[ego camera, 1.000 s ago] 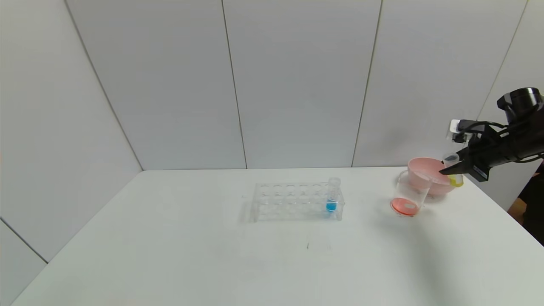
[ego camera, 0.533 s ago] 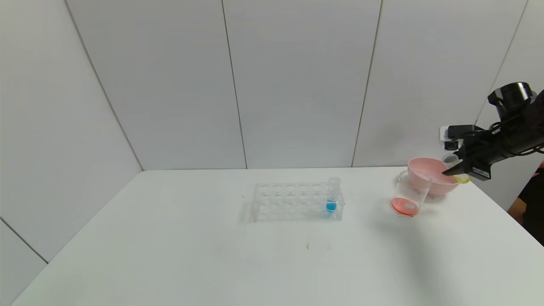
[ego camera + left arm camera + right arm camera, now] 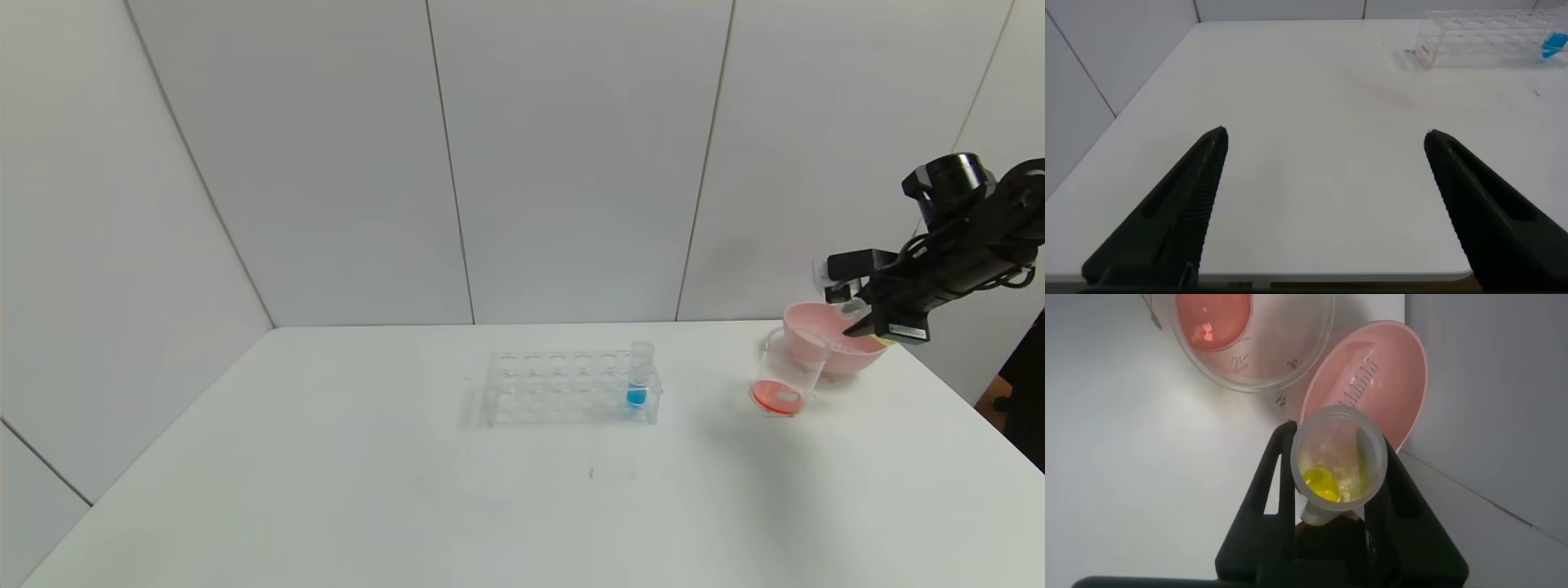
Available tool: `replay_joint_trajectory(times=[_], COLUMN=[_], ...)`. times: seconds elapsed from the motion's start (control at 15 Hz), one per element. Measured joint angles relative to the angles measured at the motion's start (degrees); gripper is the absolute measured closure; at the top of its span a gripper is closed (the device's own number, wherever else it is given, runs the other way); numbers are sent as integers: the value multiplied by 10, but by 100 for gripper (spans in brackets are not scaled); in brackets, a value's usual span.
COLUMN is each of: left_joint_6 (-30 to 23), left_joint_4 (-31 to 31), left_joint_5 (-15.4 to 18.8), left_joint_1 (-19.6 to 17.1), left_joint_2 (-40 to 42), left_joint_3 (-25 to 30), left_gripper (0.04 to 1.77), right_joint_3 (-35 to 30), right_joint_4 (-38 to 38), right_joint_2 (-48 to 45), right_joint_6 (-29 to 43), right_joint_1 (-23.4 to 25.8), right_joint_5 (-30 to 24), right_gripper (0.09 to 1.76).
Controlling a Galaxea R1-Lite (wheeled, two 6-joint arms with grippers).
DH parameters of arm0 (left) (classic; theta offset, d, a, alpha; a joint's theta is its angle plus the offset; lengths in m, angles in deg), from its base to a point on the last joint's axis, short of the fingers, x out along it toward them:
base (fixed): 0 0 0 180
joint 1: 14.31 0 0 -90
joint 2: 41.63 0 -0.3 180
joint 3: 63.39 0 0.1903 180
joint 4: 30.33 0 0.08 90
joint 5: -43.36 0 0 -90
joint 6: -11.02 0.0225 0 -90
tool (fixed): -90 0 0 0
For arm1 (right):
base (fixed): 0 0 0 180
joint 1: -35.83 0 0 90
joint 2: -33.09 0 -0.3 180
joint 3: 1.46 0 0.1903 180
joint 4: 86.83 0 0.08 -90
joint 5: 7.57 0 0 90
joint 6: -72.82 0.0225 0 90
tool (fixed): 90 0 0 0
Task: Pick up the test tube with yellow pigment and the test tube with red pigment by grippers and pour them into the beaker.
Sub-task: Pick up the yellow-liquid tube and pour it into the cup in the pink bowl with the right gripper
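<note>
Legible markings: the beaker (image 3: 1249, 339) carries the printed numeral "25" on its clear wall beside short graduation ticks, seen in the right wrist view. The pink bowl (image 3: 1372, 384) shows a graduated scale of ticks on its inner wall; its figures are too small to read. No other text readable

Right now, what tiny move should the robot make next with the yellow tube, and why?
Probably carry it toward the beaker. The right gripper is shut on the test tube with yellow pigment, which hangs over the pink bowl, and the yellow is unpoured. The beaker holds only red liquid.
</note>
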Motion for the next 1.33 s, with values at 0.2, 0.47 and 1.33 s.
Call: replay_joint_trajectory(times=[0.2, 0.47, 1.33], left_joint_6=[0, 0, 0], left_joint_4=[0, 0, 0], left_joint_5=[0, 0, 0], left_joint_1=[0, 0, 0], left_joint_2=[0, 0, 0], left_joint_3=[0, 0, 0], left_gripper=[9, 9, 9], right_joint_3=[0, 0, 0], right_joint_4=[0, 1, 16], right_joint_2=[0, -4, -19], right_joint_6=[-7, -25, -82], right_joint_1=[-14, -34, -80], right_joint_5=[22, 74, 229], right_gripper=[131, 131, 131])
